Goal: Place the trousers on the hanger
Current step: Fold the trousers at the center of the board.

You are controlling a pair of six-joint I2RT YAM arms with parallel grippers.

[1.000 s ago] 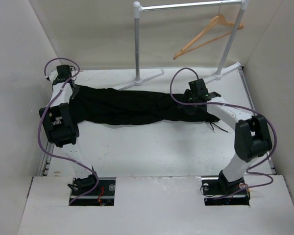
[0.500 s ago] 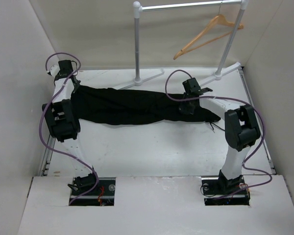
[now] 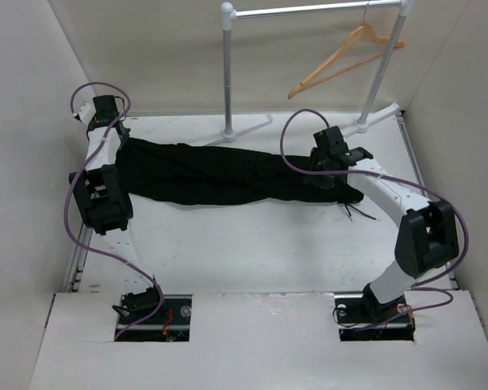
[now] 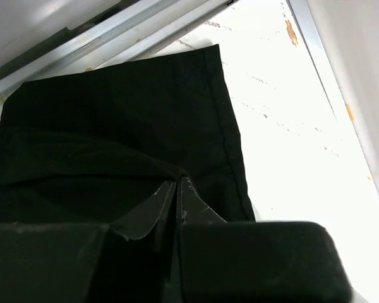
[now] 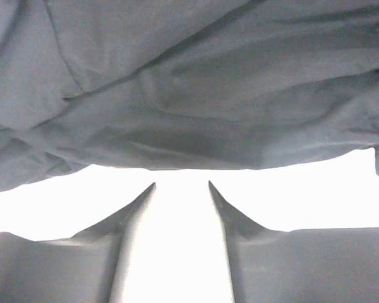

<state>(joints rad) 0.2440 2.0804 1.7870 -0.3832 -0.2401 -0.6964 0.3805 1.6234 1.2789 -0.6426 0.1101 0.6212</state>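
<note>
Swung outward since half a second ago, the right arm [image 3: 427, 236] now has its elbow toward 4 o'clock, and its wrist has slid a little toward 3 o'clock along the cloth. The left arm [image 3: 102, 199] has barely shifted. On the white table [image 3: 252, 244] the black trousers [image 3: 211, 175] lie stretched flat from 9 o'clock to 3 o'clock across the far half. Behind them, at 12 to 1 o'clock, stands the silver garment rack [image 3: 228, 73]. The wooden hanger [image 3: 342, 57] hangs tilted from its rail at 1 o'clock, well apart from the trousers. The left gripper [image 4: 178, 189], at the 9 o'clock end, has its jaws pressed together on a raised fold of the fabric. The right gripper [image 5: 181, 186], at the 3 o'clock end, has its jaws spread apart over bare table, tips just short of the cloth's edge, holding nothing.
</note>
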